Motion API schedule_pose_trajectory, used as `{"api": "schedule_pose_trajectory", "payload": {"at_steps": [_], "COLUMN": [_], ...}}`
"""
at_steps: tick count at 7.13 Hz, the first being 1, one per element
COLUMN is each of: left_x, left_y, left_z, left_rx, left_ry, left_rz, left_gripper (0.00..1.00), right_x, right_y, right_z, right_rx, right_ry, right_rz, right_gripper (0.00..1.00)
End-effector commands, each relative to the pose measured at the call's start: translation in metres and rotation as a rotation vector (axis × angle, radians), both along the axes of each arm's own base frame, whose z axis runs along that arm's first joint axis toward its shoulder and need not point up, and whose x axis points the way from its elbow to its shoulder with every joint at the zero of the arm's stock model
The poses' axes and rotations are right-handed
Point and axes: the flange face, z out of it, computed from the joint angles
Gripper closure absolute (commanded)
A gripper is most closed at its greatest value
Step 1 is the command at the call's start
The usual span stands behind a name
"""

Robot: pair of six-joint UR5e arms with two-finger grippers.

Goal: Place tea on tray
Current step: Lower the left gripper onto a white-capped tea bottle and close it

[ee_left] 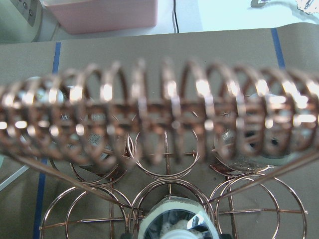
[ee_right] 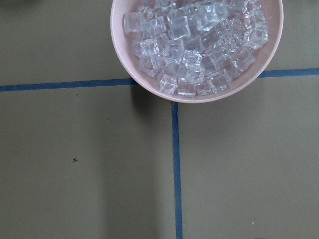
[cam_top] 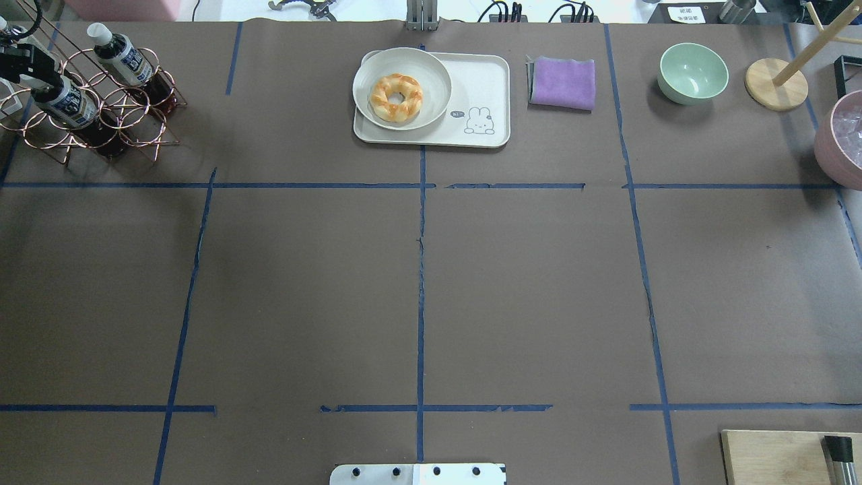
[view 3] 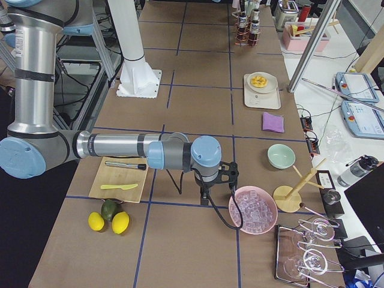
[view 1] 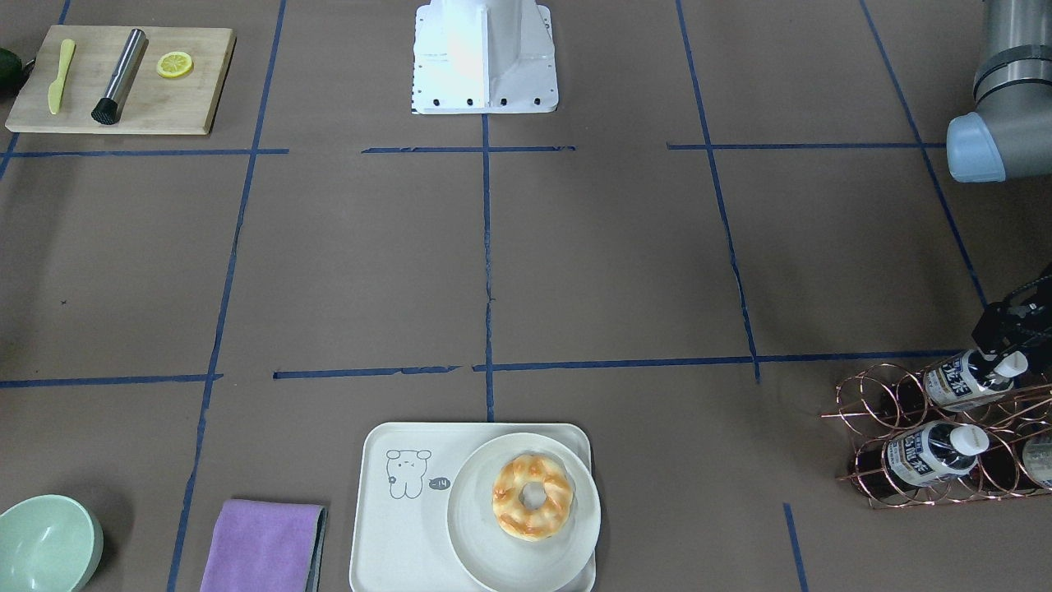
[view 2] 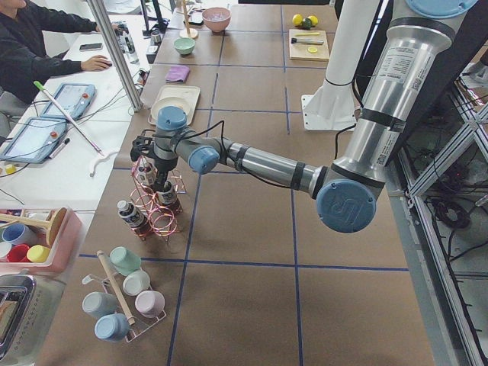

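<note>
Several tea bottles lie in a copper wire rack [view 1: 879, 411] at the table's far left corner [cam_top: 141, 128]. My left gripper [view 1: 1015, 337] is at the white cap of the upper tea bottle [view 1: 962, 385], which still lies in the rack [cam_top: 67, 102]. Its fingers do not grip the cap yet. The left wrist view shows that cap close up [ee_left: 177, 221]. The cream tray [view 1: 394, 534] carries a round plate [view 1: 485, 563] with a doughnut [view 1: 532, 497]. My right gripper [view 3: 227, 175] hangs over bare table near a pink bowl of ice [ee_right: 197, 50]. It is open.
A second tea bottle [view 1: 929, 452] and a third [view 1: 1040, 460] lie lower in the rack. A purple cloth [view 1: 263, 547] and a green bowl [view 1: 45, 543] sit beside the tray. A wooden board [view 1: 123, 78] with a lemon slice lies near the robot's right.
</note>
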Motion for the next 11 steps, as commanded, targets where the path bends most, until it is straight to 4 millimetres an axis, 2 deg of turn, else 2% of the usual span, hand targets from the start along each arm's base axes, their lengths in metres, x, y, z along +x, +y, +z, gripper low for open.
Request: {"api": "schedule_pose_trajectory", "payload": {"at_steps": [1, 5, 6, 7, 8, 9, 10, 11], "left_x": [0.0, 0.0, 0.0, -0.001, -0.003, -0.008, -0.016, -0.027], "left_y": [0.0, 0.0, 0.0, 0.0, 0.001, -0.003, -0.01, -0.012], "left_z": [-0.001, 0.0, -0.002, -0.002, -0.004, -0.01, -0.019, -0.04], "left_rx": [0.002, 0.003, 0.005, 0.003, -0.004, -0.001, -0.026, -0.047], "left_ry": [0.001, 0.0, 0.0, 0.002, 0.003, 0.009, 0.004, -0.002], "left_rz": [0.001, 0.003, 0.003, -0.001, -0.005, -0.009, -0.024, -0.04], "left_gripper": [0.44, 0.49, 0.56, 0.69, 0.93, 1.0, 1.0, 1.0], "right_x": [0.0, 0.0, 0.0, 0.0, 0.0, 0.0, 0.0, 0.0], "right_y": [0.0, 0.0, 0.0, 0.0, 0.0, 0.0, 0.0, 0.0], "right_z": [0.0, 0.0, 0.0, 0.0, 0.0, 0.0, 0.0, 0.0], "right_rx": [0.001, 0.001, 0.0, 0.0, 0.0, 0.0, 0.0, 0.002], "right_ry": [-0.001, -0.001, -0.001, 0.001, -0.001, -0.001, -0.001, 0.0], "right_rz": [0.0, 0.0, -0.001, -0.001, -0.001, -0.001, -0.001, -0.001], "right_gripper": [0.0, 0.0, 0.0, 0.0, 0.0, 0.0, 0.0, 0.0]}}
